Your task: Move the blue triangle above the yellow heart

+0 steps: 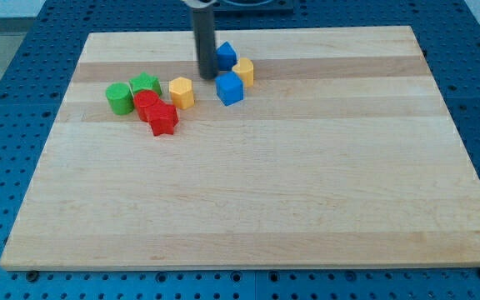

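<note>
The blue triangle point(226, 55) sits near the bench's point(307, 183) top edge, touching the yellow heart point(244, 71) at its lower right, with my tip point(206, 76) just left of it. There are no fingers, only the rod. A blue cube point(230, 88) lies below; yellow hexagon point(182, 92), green point(146, 83) point(119, 97) and red blocks point(147, 104) point(163, 120) cluster leftward.

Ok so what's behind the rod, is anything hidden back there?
The blue block sits just behind and right of the rod, its left edge covered near my tip. A yellow block sits beside it, apart from the rod. Anything else behind the rod cannot be seen.
</note>
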